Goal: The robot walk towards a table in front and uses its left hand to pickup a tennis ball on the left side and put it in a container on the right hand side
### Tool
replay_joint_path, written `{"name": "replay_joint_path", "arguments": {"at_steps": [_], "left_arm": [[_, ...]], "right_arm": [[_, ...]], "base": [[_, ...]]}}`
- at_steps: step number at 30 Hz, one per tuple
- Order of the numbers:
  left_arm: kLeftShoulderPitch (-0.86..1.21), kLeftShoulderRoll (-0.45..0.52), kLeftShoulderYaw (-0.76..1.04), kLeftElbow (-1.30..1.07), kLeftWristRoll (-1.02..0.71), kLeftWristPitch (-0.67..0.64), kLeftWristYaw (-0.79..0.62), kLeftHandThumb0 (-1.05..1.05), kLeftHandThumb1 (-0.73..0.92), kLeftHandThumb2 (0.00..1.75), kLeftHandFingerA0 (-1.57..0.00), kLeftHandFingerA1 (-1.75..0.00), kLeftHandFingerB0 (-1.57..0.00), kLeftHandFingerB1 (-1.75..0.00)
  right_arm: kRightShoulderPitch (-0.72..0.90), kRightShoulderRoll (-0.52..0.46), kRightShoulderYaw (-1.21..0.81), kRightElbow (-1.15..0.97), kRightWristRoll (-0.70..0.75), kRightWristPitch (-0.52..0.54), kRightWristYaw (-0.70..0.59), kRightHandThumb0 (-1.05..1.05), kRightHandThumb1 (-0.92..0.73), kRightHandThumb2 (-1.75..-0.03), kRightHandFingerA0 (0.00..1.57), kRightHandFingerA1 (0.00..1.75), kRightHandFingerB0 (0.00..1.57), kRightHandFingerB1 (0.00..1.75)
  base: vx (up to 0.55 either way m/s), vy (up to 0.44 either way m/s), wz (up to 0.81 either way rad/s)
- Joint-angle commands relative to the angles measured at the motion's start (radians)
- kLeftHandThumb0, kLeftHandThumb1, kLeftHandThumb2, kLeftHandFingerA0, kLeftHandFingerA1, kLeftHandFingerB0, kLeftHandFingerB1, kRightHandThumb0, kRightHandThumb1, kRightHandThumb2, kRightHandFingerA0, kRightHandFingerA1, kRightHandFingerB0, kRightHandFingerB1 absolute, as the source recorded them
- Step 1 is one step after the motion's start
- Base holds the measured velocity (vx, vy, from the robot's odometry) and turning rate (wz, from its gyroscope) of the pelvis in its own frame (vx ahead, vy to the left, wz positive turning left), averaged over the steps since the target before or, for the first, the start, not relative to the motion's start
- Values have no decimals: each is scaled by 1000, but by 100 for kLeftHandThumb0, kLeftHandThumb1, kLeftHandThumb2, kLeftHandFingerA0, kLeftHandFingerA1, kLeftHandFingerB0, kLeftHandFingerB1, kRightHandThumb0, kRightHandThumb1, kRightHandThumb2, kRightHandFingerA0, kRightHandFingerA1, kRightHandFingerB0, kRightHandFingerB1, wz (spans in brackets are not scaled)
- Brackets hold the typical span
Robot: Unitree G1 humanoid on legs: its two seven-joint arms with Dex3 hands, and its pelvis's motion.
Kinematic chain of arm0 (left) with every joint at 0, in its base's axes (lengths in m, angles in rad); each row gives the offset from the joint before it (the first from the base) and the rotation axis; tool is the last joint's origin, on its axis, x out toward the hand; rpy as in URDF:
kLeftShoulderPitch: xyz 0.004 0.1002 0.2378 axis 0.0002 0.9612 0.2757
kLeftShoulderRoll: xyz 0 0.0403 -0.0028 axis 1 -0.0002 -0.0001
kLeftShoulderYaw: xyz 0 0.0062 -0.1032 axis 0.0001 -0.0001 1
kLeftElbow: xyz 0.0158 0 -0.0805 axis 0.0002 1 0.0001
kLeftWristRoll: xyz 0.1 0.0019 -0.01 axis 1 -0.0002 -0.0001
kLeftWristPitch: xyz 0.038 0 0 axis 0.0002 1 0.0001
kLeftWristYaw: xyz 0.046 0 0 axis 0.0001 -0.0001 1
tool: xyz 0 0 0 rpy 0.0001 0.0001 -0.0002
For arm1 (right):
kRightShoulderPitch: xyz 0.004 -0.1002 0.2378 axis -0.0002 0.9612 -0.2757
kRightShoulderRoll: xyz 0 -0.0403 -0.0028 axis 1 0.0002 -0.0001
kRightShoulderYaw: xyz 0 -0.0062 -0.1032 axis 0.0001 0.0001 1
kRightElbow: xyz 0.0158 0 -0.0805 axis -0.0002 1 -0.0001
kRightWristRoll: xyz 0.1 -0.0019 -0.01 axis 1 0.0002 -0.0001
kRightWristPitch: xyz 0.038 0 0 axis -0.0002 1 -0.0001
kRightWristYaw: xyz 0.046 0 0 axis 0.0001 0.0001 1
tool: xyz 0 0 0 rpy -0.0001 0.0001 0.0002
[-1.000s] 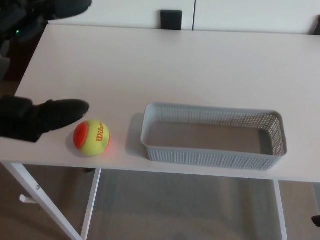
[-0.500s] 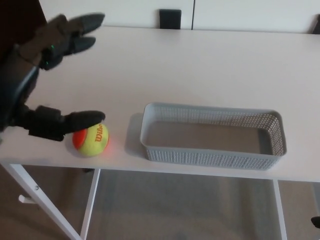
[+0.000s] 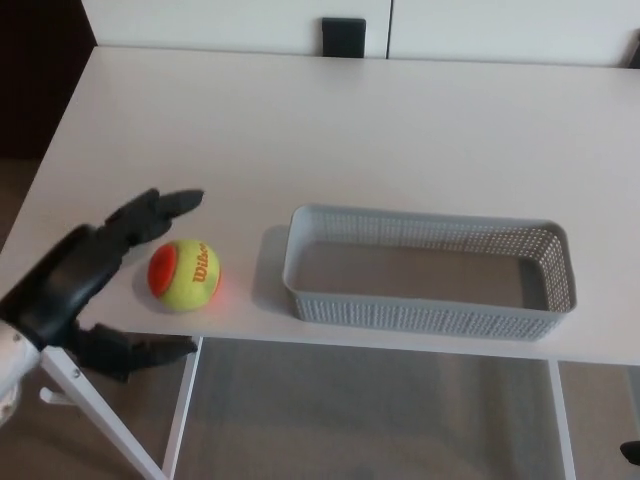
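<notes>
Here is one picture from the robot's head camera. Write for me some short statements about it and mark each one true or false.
1. The tennis ball rests on the table, outside the basket. True.
2. The left hand is closed around the tennis ball. False: its fingers are apart and the ball is not held.
3. The basket holds nothing. True.
4. The right hand hangs above the basket. False: no right hand is in view.
5. The tennis ball is plain white. False: it is yellow with an orange patch.
</notes>
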Motion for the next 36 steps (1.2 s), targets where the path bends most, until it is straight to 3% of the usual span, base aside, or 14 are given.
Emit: {"name": "replay_joint_path", "arguments": {"at_steps": [1, 2, 6, 7, 8, 9, 28, 30, 31, 32, 33, 34, 35, 36], "left_arm": [[-8, -4, -11, 60, 87, -45, 33, -74, 33, 64, -9, -34, -11, -25], [-14, -6, -19, 99, 106, -56, 47, -51, 30, 78, -3, -43, 0, -37], [-12, -10, -20, 120, 119, -70, 54, -51, 30, 78, -3, -43, 0, -37], [-12, -17, -15, 141, 113, -88, 62, -34, 6, 76, 0, -50, 0, -49], [-13, -26, -9, 167, 105, -110, 72, -34, 6, 76, 0, -50, 0, -49], [-15, -32, -3, 177, 104, -120, 80, -71, 40, 54, -21, -36, -12, -25], [-63, -91, 57, 201, 109, -136, 134, -66, 41, 54, -16, -37, -12, -27], [-76, -98, 57, 199, 104, -124, 128, -33, 12, 78, -1, -50, 0, -49], [-82, -103, 58, 198, 108, -119, 132, -65, 41, 55, -17, -37, -11, -26], [-85, -106, 59, 197, 110, -117, 133, -65, 41, 55, -17, -37, -11, -26], [-85, -115, 61, 196, 112, -115, 142, -64, 37, 71, -15, -44, -9, -35], [-88, -122, 58, 195, 123, -109, 152, -65, 37, 73, -18, -45, -9, -36], [-91, -129, 55, 193, 137, -102, 164, -65, 37, 73, -18, -45, -9, -36], [-91, -133, 55, 189, 139, -96, 163, -64, 37, 72, -18, -45, -9, -36]], "right_arm": [[-12, -13, 0, 32, -2, -18, 4, -2, -44, -86, 29, 59, 27, 55], [-14, -11, 0, 44, 3, -22, 10, -1, -44, -86, 28, 58, 28, 55], [-9, -11, 0, 50, 6, -29, 14, -1, -44, -86, 28, 58, 28, 55], [1, -13, 3, 45, 1, -35, 12, -2, -44, -86, 29, 58, 29, 56], [14, -16, 6, 38, -4, -41, 10, -2, -44, -86, 29, 58, 29, 56], [19, -18, 8, 33, -7, -43, 9, -3, -44, -86, 28, 58, 29, 56], [-23, -19, 13, 54, -3, -42, 15, -5, -47, -88, 28, 58, 27, 55], [-29, -21, 17, 51, -12, -34, 10, -5, -48, -89, 28, 58, 27, 54], [-34, -18, 18, 55, -11, -34, 9, -5, -47, -88, 30, 59, 27, 55], [-37, -17, 18, 56, -11, -35, 9, -5, -47, -88, 30, 59, 27, 55], [-35, -15, 19, 49, -15, -22, 2, -7, -64, -58, 36, 52, 38, 46], [-34, -16, 20, 45, -17, -17, 2, -6, -47, -88, 30, 59, 28, 55], [-34, -19, 20, 40, -19, -12, 3, -6, -47, -88, 30, 59, 28, 55], [-31, -19, 20, 36, -18, -11, 5, -7, -65, -58, 33, 50, 37, 46]], "base": [[0, 0, 0], [0, 0, 0], [0, 0, 0], [0, 0, 0], [0, 0, 0], [0, 0, 0], [0, 0, 0], [0, 0, 0], [0, 0, 0], [0, 0, 0], [0, 0, 0], [0, 0, 0], [0, 0, 0], [0, 0, 0]]}}
